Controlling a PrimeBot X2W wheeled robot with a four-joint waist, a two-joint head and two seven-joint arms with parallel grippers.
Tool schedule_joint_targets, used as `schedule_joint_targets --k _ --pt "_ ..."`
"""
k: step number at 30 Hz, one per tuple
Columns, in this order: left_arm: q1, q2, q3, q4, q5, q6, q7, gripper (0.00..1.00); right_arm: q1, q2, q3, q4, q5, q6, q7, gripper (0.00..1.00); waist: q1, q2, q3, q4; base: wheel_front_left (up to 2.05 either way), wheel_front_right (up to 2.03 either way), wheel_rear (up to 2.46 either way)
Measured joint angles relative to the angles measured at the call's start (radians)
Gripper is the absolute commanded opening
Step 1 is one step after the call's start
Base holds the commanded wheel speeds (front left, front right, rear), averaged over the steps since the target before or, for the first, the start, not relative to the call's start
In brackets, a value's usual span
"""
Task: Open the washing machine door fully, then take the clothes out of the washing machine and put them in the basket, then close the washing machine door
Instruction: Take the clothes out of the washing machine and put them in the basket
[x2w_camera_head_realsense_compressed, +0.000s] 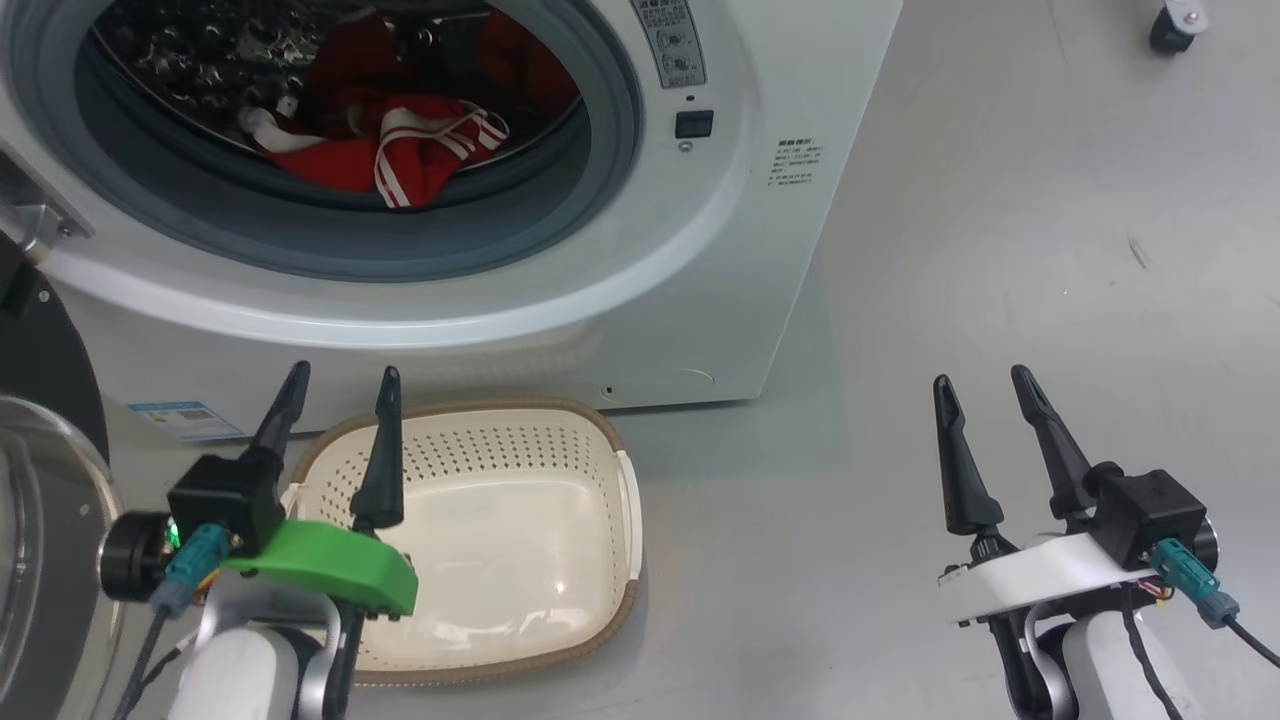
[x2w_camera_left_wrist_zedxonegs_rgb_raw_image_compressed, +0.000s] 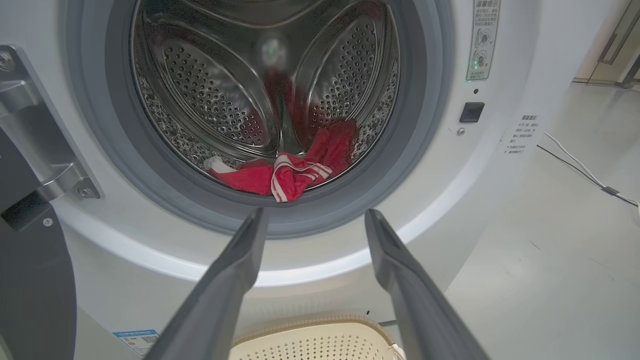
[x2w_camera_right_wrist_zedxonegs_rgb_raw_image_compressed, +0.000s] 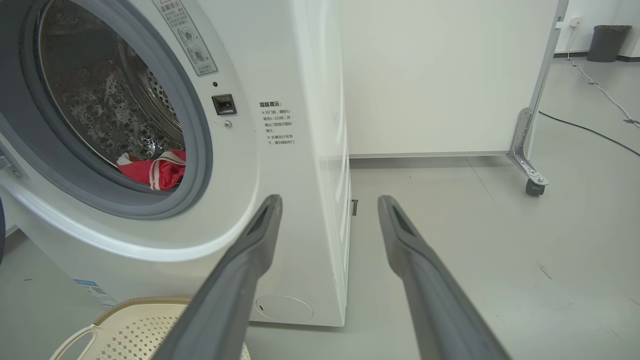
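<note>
Lying in washing machine (x2w_camera_head_realsense_compressed: 740, 250) — one clothes heap (x2w_camera_head_realsense_compressed: 400, 155); one basket (x2w_camera_head_realsense_compressed: 520, 450) in front.

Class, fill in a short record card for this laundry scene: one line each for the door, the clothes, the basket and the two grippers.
washing machine door: stands open at the left, drum mouth uncovered
clothes: red with white stripes, at the front of the drum inside the washing machine
basket: empty, on the floor in front of the machine
left gripper: open, holding nothing, by the basket, pointing at the drum
right gripper: open, holding nothing, over the floor
</note>
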Motion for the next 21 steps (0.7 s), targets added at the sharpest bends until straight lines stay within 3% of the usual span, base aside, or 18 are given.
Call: schedule_joint_targets --k 16,21 --pt "-0.362 -0.016 0.036 0.094 -0.040 -0.001 0.070 1.00 -0.141 -0.001 0.049 -0.042 -0.003 0.002 0.000 1.00 0.0000 0.0000 0.211 -0.044 0.00 0.00 0.00" --pt "-0.469 0.004 0.067 0.147 -0.039 -0.001 0.094 1.00 -0.180 -0.002 0.067 -0.043 0.023 0.004 0.000 1.00 0.0000 0.0000 0.272 -0.071 0.00 0.00 0.00"
